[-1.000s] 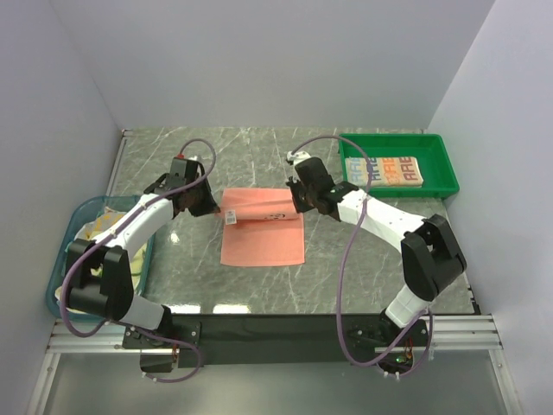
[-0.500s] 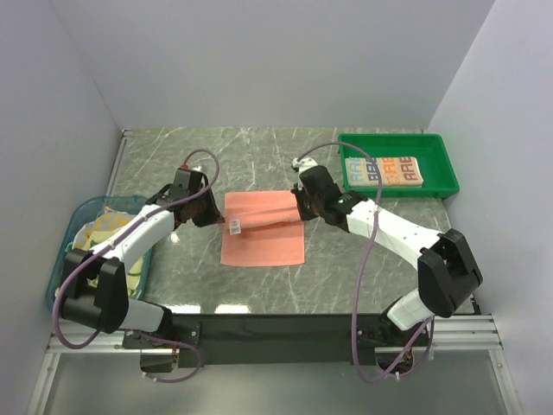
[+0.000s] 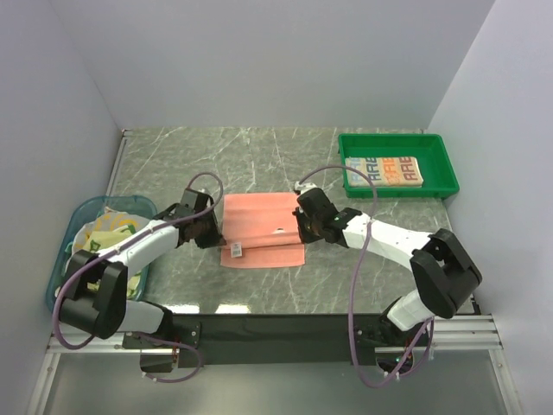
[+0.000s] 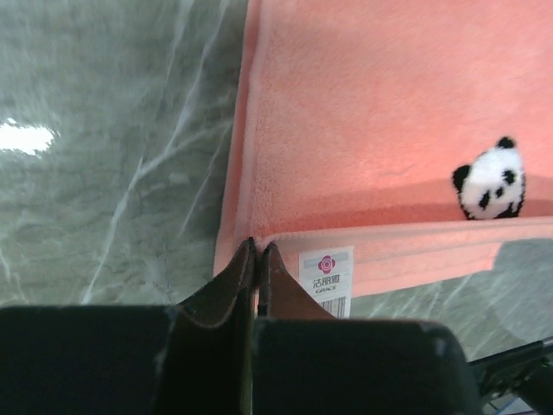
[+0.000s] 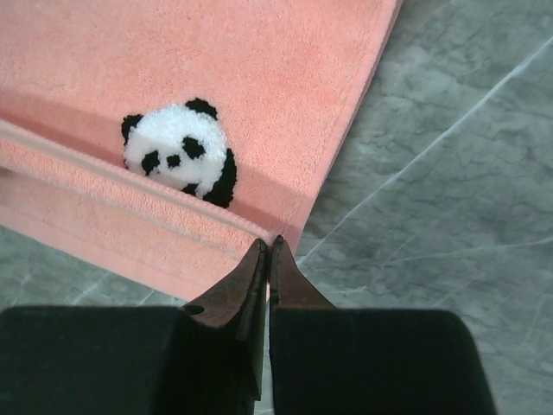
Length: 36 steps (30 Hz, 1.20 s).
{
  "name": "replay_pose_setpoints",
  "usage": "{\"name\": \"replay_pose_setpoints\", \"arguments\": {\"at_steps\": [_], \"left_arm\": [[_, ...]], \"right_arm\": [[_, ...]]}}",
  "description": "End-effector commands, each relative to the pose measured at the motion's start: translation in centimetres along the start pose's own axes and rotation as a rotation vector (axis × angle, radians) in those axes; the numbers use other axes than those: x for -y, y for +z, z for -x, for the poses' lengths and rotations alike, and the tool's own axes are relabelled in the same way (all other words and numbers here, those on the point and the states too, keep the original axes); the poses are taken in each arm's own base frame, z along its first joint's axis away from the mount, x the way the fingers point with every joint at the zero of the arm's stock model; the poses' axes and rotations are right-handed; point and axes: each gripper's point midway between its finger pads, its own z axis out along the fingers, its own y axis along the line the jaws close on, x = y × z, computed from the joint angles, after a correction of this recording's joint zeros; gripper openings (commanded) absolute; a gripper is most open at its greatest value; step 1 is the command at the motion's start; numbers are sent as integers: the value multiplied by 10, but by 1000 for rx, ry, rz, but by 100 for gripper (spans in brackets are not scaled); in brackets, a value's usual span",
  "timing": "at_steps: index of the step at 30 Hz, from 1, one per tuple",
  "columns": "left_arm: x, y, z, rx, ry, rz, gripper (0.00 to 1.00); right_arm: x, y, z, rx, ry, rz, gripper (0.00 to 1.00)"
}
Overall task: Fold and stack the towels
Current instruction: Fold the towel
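A salmon-pink towel (image 3: 260, 226) with a panda emblem (image 5: 179, 156) lies on the table's middle, its far edge folded toward the near edge. My left gripper (image 3: 219, 241) is shut on the folded edge's left corner (image 4: 257, 244), beside the white label (image 4: 327, 277). My right gripper (image 3: 300, 236) is shut on the right corner (image 5: 270, 242). A folded cream towel with coloured letters (image 3: 383, 170) lies in the green tray. Pale yellow and green towels (image 3: 105, 232) sit in the blue basket.
The green plastic tray (image 3: 443, 161) stands at the back right. The blue basket (image 3: 66, 246) sits at the left edge. Grey marble table (image 3: 259, 156) runs behind the pink towel, with walls on three sides.
Both grippers have pulled the pink towel's far edge toward the near side, folding it over; the towel still shows about its earlier depth.
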Motion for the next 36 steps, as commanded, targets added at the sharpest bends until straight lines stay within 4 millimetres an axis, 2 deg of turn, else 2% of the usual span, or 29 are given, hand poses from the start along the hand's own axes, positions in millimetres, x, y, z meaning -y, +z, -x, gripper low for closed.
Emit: {"name": "replay_pose_setpoints", "arguments": {"at_steps": [1,6,10,14,18,21,27,31,36], "left_arm": [[-22,11,-10,14,-20,98,1],[-30,22,-25,-32,-33,145,1],[-38,25,-23,-10,-54,187,1],[-35,30,-22,-7,-77,174,1],[-30,33,-17,-6,-82,164,1],[-23,28,-9,11,-75,155,1],[-9,0,16,88,-48,142,1],[-4,-16,23,121,-40,125,1],[-6,-21,16,112,-40,117,1]], "right_arm": [[16,12,-18,-51,28,-72,0],[13,24,-32,-122,51,-71,0],[21,37,-46,-196,77,-112,0],[33,47,-44,-207,102,-153,0],[45,52,-26,-175,106,-182,0],[45,45,-11,-145,86,-179,0],[44,20,11,-73,82,-172,0],[42,6,13,-53,87,-166,0],[39,-6,8,-40,99,-150,0]]}}
